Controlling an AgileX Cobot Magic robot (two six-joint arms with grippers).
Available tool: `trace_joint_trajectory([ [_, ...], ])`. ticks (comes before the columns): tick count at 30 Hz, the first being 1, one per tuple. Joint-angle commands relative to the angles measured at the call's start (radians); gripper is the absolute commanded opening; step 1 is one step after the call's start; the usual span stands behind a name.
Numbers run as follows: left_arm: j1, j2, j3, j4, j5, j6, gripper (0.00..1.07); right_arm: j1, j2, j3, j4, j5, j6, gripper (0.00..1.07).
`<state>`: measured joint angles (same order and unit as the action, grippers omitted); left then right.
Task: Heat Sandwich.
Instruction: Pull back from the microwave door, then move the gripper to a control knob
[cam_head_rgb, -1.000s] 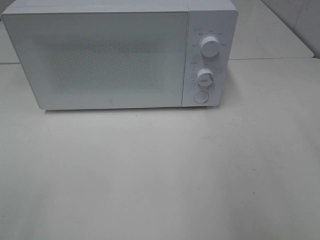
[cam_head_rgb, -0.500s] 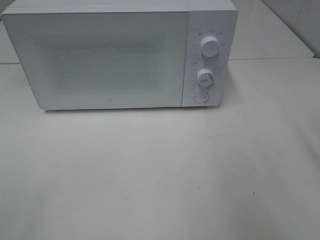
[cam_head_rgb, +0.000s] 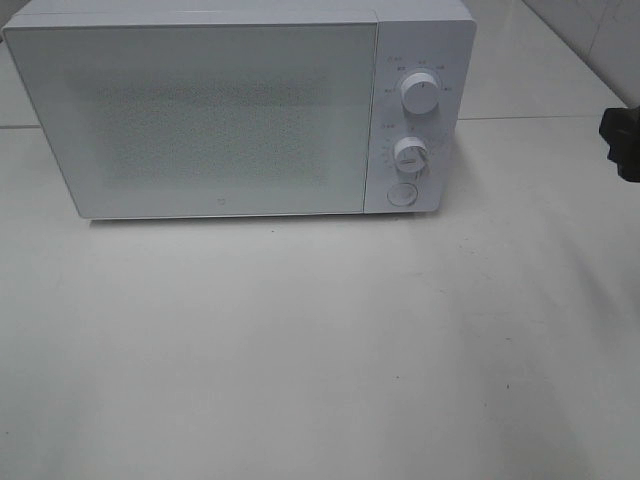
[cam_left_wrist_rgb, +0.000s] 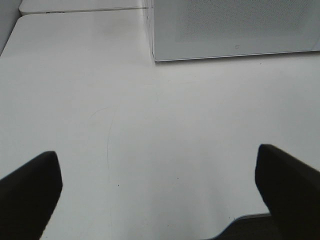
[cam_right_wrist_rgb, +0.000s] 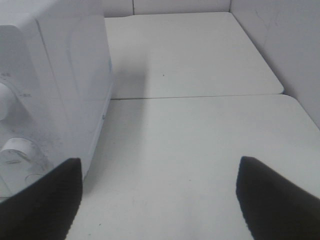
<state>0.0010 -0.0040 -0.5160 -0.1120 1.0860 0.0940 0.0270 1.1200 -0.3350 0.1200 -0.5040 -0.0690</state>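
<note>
Microwave (cam_head_rgb: 240, 110) sits door-closed on the white table (cam_head_rgb: 300, 350); left gripper (cam_left_wrist_rgb: 160, 189) and right gripper (cam_right_wrist_rgb: 159, 192) hover beside it, fingers spread wide, pinching nothing.

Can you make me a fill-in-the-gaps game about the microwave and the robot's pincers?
1. The microwave has its door ___.
2. Its panel has ___ knobs above a round button.
3. The left pincer is wide open and holds ___.
4. The right pincer, beside the microwave, is wide ___ too.

Missing words: closed; two; nothing; open.
</note>
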Motion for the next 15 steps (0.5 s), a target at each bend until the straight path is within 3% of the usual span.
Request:
trace_joint_trajectory([
  [1,-0.001,-0.023,-0.001,-0.003,-0.01,-0.006,0.98,0.003,0.03,0.024,0.114,-0.112,-0.078,0.76],
  [6,-0.001,-0.023,-0.001,-0.003,-0.01,-0.006,0.98,0.081,0.069,0.059,0.223,-0.224,-0.134,0.76],
  [15,-0.001,-0.017,-0.001,-0.003,-0.01,-0.006,0.98,0.329,0.187,0.08,0.465,-0.42,-0.282,0.76],
])
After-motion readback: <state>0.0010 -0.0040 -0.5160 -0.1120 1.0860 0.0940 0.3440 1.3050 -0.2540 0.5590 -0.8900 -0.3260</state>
